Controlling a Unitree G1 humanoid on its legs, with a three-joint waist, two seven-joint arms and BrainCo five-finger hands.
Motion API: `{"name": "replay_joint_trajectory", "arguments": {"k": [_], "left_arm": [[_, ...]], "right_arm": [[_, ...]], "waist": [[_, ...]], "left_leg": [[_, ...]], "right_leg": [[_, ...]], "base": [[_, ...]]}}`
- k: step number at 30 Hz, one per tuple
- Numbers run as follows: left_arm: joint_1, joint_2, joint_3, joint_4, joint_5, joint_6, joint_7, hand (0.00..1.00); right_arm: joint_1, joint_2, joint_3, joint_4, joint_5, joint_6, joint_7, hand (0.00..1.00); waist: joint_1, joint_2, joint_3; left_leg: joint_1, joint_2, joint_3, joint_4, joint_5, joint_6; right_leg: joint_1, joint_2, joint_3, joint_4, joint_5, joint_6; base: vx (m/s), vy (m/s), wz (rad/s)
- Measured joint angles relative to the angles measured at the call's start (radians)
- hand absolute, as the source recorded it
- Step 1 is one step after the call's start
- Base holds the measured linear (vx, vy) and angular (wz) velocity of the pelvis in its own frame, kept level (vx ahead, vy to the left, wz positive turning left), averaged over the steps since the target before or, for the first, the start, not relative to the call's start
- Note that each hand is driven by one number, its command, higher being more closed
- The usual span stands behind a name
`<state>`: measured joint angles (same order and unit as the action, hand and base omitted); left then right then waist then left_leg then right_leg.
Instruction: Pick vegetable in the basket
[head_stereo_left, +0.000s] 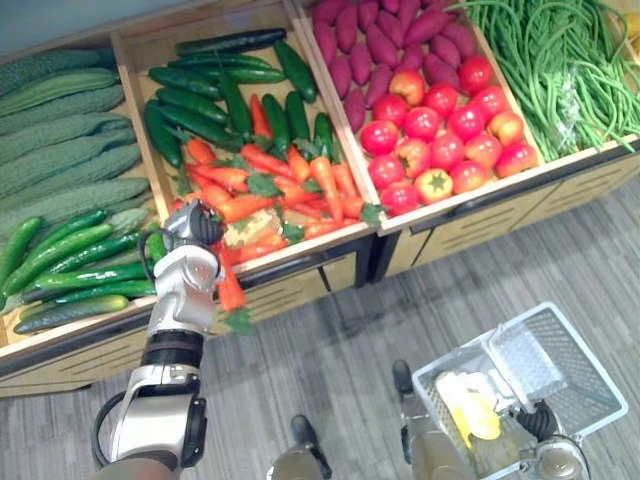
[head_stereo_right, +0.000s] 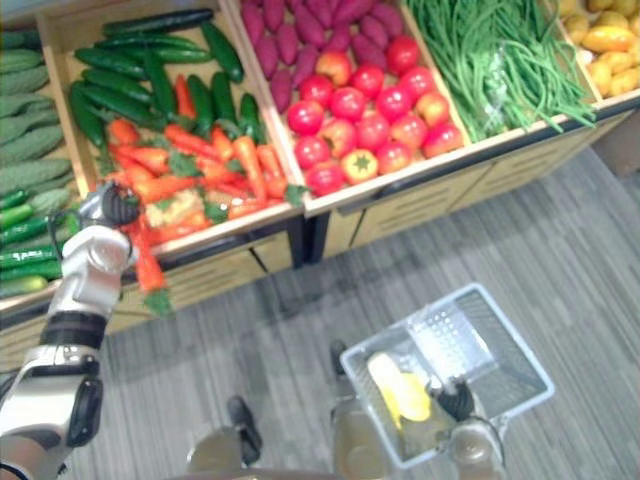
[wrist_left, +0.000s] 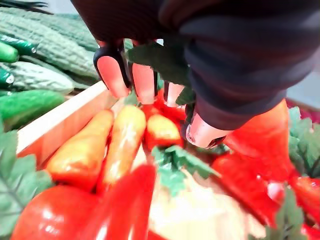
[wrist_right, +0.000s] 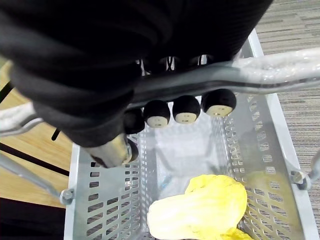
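The task's vegetable is one of the orange carrots with green leafy tops (head_stereo_left: 235, 205). They lie heaped in the front half of a wooden bin (head_stereo_left: 140, 50) on the display stand, so none is in the basket yet. The left hand (head_stereo_left: 195, 225) is down in the near left corner of that heap. In its wrist view the fingers (wrist_left: 112, 75) are curled, with the thumb close beneath them, a green leaf against the palm and carrots all around. I cannot tell whether they have closed on a carrot. One carrot (head_stereo_left: 230, 288) hangs over the bin's front edge just beside the wrist, leafy end down.

The right hand (wrist_right: 186, 109) is low on the robot's right, its fingers wrapped round the metal handle (wrist_right: 250, 70) of a silver-grey perforated basket (wrist_right: 107, 200), well apart from the bin. Pale yellow pieces (wrist_right: 200, 207) of a kind I cannot make out lie in the basket.

I judge the task to be in its early part. The reach is made and the grasp is unsure. The lift, the carry across to the basket and the release are all left.

Dark green cucumbers (head_stereo_left: 220, 95) fill the back of the same bin. Red tomatoes (head_stereo_left: 440, 125) lie in the next bin to the right.
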<state>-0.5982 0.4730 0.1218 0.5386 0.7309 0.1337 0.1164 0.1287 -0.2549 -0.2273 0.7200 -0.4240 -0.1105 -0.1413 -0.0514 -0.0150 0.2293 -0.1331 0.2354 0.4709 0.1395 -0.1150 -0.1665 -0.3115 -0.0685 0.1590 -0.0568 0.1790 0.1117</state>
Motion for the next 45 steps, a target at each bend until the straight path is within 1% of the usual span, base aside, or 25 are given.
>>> {"name": "replay_joint_trajectory", "arguments": {"k": [2, 3, 6, 10, 13, 15, 18, 20, 21, 24, 26, 29, 34, 35, 38, 39, 41, 43, 45], "left_arm": [[0.01, 0.0, 0.001, -0.054, 0.004, 0.0, 0.006, 1.0], [0.013, 0.0, 0.002, -0.078, 0.025, 0.0, 0.017, 1.0], [0.022, 0.003, 0.009, -0.11, 0.037, 0.002, 0.038, 1.0], [0.026, 0.01, 0.014, -0.114, 0.037, 0.008, 0.058, 1.0], [0.026, 0.03, 0.014, -0.113, 0.037, 0.008, 0.074, 1.0], [0.026, 0.049, 0.016, -0.113, 0.037, 0.007, 0.077, 1.0], [0.026, 0.05, 0.033, -0.113, 0.037, 0.006, 0.081, 1.0], [0.03, 0.05, 0.045, -0.113, 0.037, 0.007, 0.09, 1.0], [0.033, 0.05, 0.046, -0.116, 0.037, 0.007, 0.103, 1.0], [0.077, 0.049, 0.054, -0.16, 0.037, 0.005, 0.114, 1.0], [0.147, 0.042, 0.09, -0.222, 0.036, 0.004, 0.12, 1.0], [0.216, 0.041, 0.141, -0.235, 0.034, -0.001, 0.134, 1.0], [0.308, 0.033, 0.202, -0.244, 0.021, -0.004, 0.193, 1.0], [0.34, 0.026, 0.205, -0.255, 0.0, -0.018, 0.208, 1.0], [0.363, 0.016, 0.205, -0.263, -0.018, -0.03, 0.231, 1.0], [0.377, -0.001, 0.212, -0.265, -0.022, -0.042, 0.236, 1.0], [0.414, -0.005, 0.209, -0.285, -0.034, -0.065, 0.24, 1.0], [0.447, -0.035, 0.208, -0.332, -0.051, -0.089, 0.245, 1.0], [0.449, -0.052, 0.206, -0.342, -0.053, -0.103, 0.253, 1.0]], "right_arm": [[0.003, 0.002, -0.001, 0.0, -0.003, 0.0, 0.001, 1.0], [0.004, 0.002, -0.003, 0.002, -0.008, 0.0, 0.002, 1.0], [0.008, 0.002, -0.007, 0.003, -0.009, 0.0, 0.017, 1.0], [0.008, 0.002, -0.012, 0.007, -0.009, 0.0, 0.019, 1.0], [0.007, 0.002, -0.013, 0.017, -0.009, -0.001, 0.019, 1.0], [0.008, 0.002, -0.016, 0.036, -0.009, -0.002, 0.019, 1.0], [0.01, 0.016, -0.038, 0.046, -0.01, -0.002, 0.019, 1.0], [0.011, 0.019, -0.041, 0.053, -0.01, -0.002, 0.019, 1.0], [0.01, 0.019, -0.042, 0.062, -0.01, -0.002, 0.019, 1.0], [0.012, 0.023, -0.053, 0.082, -0.01, -0.003, 0.019, 1.0], [0.014, 0.03, -0.077, 0.083, -0.011, -0.002, 0.019, 1.0], [0.014, 0.029, -0.09, 0.086, -0.011, -0.002, 0.019, 1.0], [0.01, 0.023, -0.09, 0.092, -0.02, -0.002, 0.019, 1.0], [0.009, 0.013, -0.091, 0.095, -0.04, -0.002, 0.019, 1.0], [-0.001, -0.007, -0.093, 0.114, -0.048, -0.005, 0.019, 1.0], [-0.013, -0.022, -0.1, 0.121, -0.05, -0.006, 0.019, 1.0], [-0.031, -0.037, -0.112, 0.13, -0.058, -0.006, 0.019, 1.0], [-0.048, -0.07, -0.121, 0.162, -0.072, -0.005, 0.019, 1.0], [-0.046, -0.087, -0.123, 0.164, -0.079, -0.004, 0.019, 1.0]], "waist": [[0.0, 0.0, 0.0], [0.0, 0.0, 0.0], [0.003, 0.0, -0.001], [0.001, 0.0, -0.002], [0.001, 0.0, -0.008], [0.001, 0.0, -0.021], [0.001, -0.001, -0.041], [0.001, -0.002, -0.043], [0.0, -0.004, -0.047], [-0.004, -0.008, -0.064], [-0.004, -0.01, -0.069], [-0.003, -0.01, -0.07], [-0.002, -0.009, -0.093], [-0.002, -0.008, -0.102], [-0.003, -0.009, -0.107], [0.001, -0.009, -0.111], [-0.002, -0.009, -0.122], [-0.002, -0.007, -0.132], [-0.002, -0.006, -0.134]], "left_leg": [[0.002, -0.001, -0.01, 0.0, 0.0, 0.0], [0.003, -0.003, -0.016, 0.0, 0.001, 0.001], [0.014, -0.006, -0.019, -0.001, 0.001, 0.002], [0.016, -0.015, -0.024, -0.016, 0.011, 0.006], [0.017, -0.016, -0.025, -0.017, 0.012, 0.005], [0.018, -0.016, -0.024, -0.02, 0.013, 0.005], [0.027, -0.023, -0.025, -0.036, 0.021, 0.006], [0.035, -0.025, -0.026, -0.038, 0.021, 0.006], [0.034, -0.029, -0.03, -0.04, 0.023, 0.008], [0.034, -0.039, -0.041, -0.055, 0.032, 0.012], [0.05, -0.044, -0.043, -0.07, 0.038, 0.013], [0.066, -0.048, -0.046, -0.076, 0.039, 0.014], [0.066, -0.059, -0.057, -0.088, 0.045, 0.019], [0.066, -0.064, -0.067, -0.093, 0.047, 0.022], [0.072, -0.07, -0.074, -0.1, 0.05, 0.025], [0.081, -0.073, -0.075, -0.102, 0.05, 0.025], [0.083, -0.076, -0.075, -0.103, 0.05, 0.026], [0.086, -0.082, -0.089, -0.104, 0.051, 0.027], [0.086, -0.084, -0.104, -0.104, 0.051, 0.028]], "right_leg": [[0.008, -0.001, -0.009, -0.003, 0.0, 0.0], [0.014, -0.003, -0.014, -0.006, 0.0, 0.0], [0.028, -0.003, -0.016, -0.01, 0.0, 0.0], [0.028, -0.009, -0.019, -0.01, 0.0, 0.001], [0.028, -0.008, -0.019, -0.01, 0.0, 0.001], [0.028, -0.008, -0.019, -0.011, 0.0, 0.001], [0.032, -0.009, -0.021, -0.012, 0.001, 0.001], [0.041, -0.011, -0.022, -0.013, 0.001, 0.001], [0.042, -0.012, -0.024, -0.014, 0.001, 0.001], [0.044, -0.019, -0.033, -0.019, 0.002, 0.004], [0.057, -0.021, -0.036, -0.022, 0.002, 0.004], [0.074, -0.024, -0.045, -0.026, 0.003, 0.004], [0.074, -0.034, -0.058, -0.029, 0.002, 0.005], [0.078, -0.038, -0.065, -0.032, 0.002, 0.005], [0.088, -0.043, -0.072, -0.035, 0.003, 0.006], [0.096, -0.046, -0.074, -0.036, 0.003, 0.006], [0.098, -0.049, -0.075, -0.037, 0.003, 0.007], [0.11, -0.056, -0.085, -0.045, 0.003, 0.008], [0.118, -0.06, -0.096, -0.046, 0.003, 0.008]], "base": [[-0.01, -0.023, 0.12], [-0.02, -0.023, 0.11], [-0.01, -0.013, 0.04], [-0.01, -0.017, 0.04], [0.0, -0.008, 0.01], [0.0, 0.0, 0.0], [0.0, 0.0, 0.0], [-0.01, -0.008, 0.02], [-0.03, -0.019, 0.08], [-0.03, -0.019, 0.11], [-0.01, -0.021, 0.06], [0.0, -0.007, 0.03], [-0.01, -0.01, 0.07], [0.0, -0.005, 0.12], [0.0, -0.001, 0.09], [0.0, -0.001, 0.03], [0.0, -0.002, 0.02], [0.0, -0.005, 0.14], [-0.01, -0.007, 0.16]]}}
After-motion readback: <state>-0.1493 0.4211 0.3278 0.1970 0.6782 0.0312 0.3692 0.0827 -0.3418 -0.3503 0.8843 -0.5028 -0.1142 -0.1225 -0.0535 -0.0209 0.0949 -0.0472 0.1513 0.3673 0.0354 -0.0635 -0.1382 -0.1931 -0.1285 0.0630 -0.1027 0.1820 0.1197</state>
